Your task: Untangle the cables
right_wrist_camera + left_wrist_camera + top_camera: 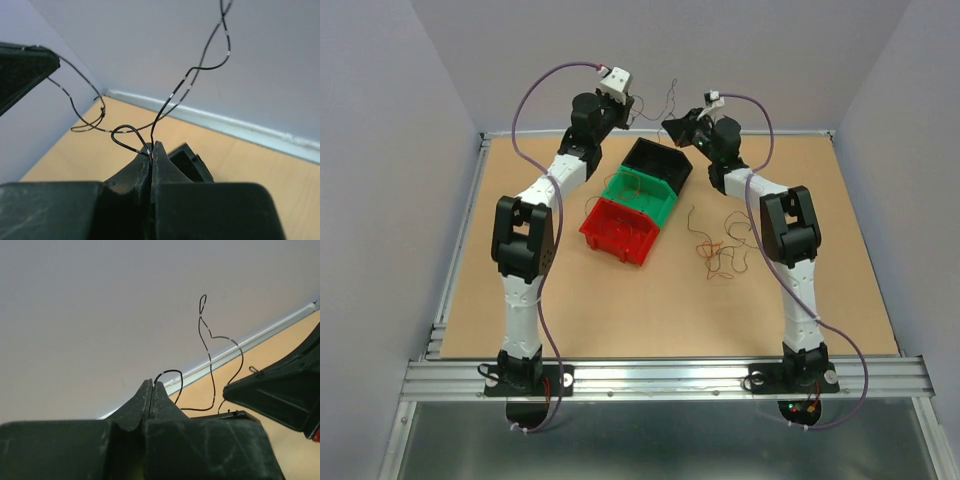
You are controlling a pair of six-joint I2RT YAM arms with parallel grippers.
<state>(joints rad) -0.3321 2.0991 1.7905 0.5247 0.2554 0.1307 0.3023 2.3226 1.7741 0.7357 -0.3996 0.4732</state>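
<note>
Both grippers are raised above the far edge of the table, close together. My left gripper point(631, 104) is shut on a thin dark wire point(206, 335) that leaves its tips point(152, 383) and curls upward. My right gripper point(670, 125) is shut on the same dark wire point(172, 97) at its tips point(151, 145); the wire loops across to the left gripper point(20, 70). The right gripper also shows in the left wrist view point(280, 395). A loose tangle of red, orange and dark cables point(715, 245) lies on the table right of the bins.
Three bins stand in a diagonal row at mid table: black point(665, 172), green point(650, 208) and red point(620, 246). The grey back wall is just behind both grippers. A metal rail point(660, 378) runs along the near edge.
</note>
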